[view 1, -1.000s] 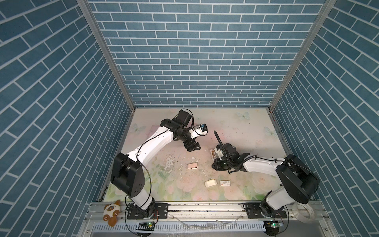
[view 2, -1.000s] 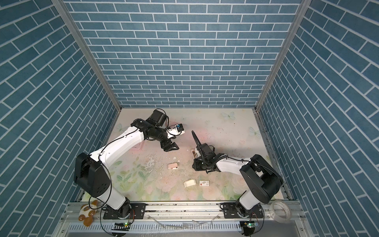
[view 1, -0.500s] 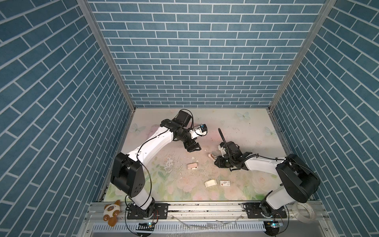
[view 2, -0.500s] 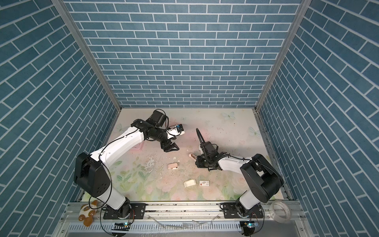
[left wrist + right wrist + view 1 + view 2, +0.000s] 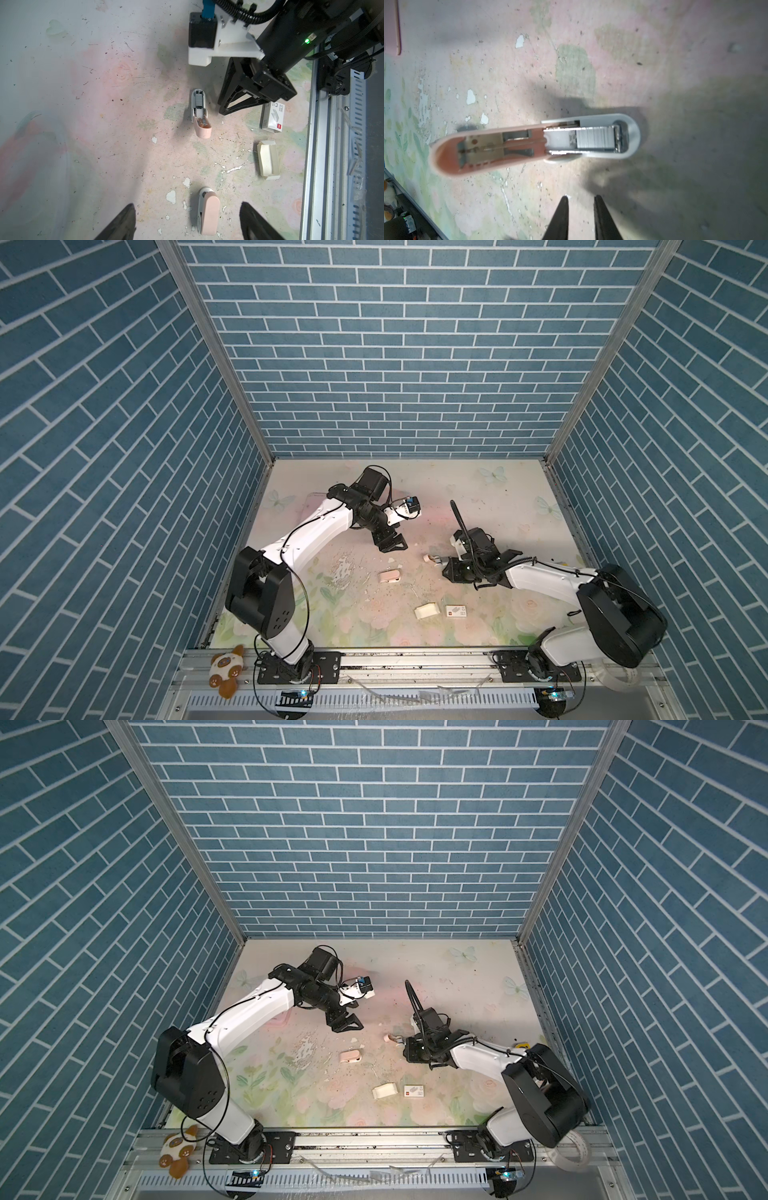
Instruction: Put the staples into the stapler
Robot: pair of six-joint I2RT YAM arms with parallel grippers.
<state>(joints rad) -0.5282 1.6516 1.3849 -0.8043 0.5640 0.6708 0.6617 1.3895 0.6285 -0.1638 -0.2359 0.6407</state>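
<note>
Near worktop (image 5: 478, 489) centre, noted open stapler (image 5: 533, 143), staples (image 5: 593, 138) seated in its channel, lying crosswise just ahead of right hand (image 5: 581, 198) (tips narrowly apart, empty); logged left hand (image 5: 187, 204) spread, farther off.

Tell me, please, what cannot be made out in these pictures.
- Staples in the open stapler: count blurred, right wrist view; too small in both top views.
- Sleeve fine print: too small, left wrist view.
- Left gripper: only fingertips, cut off by the left wrist view's edge.
</note>
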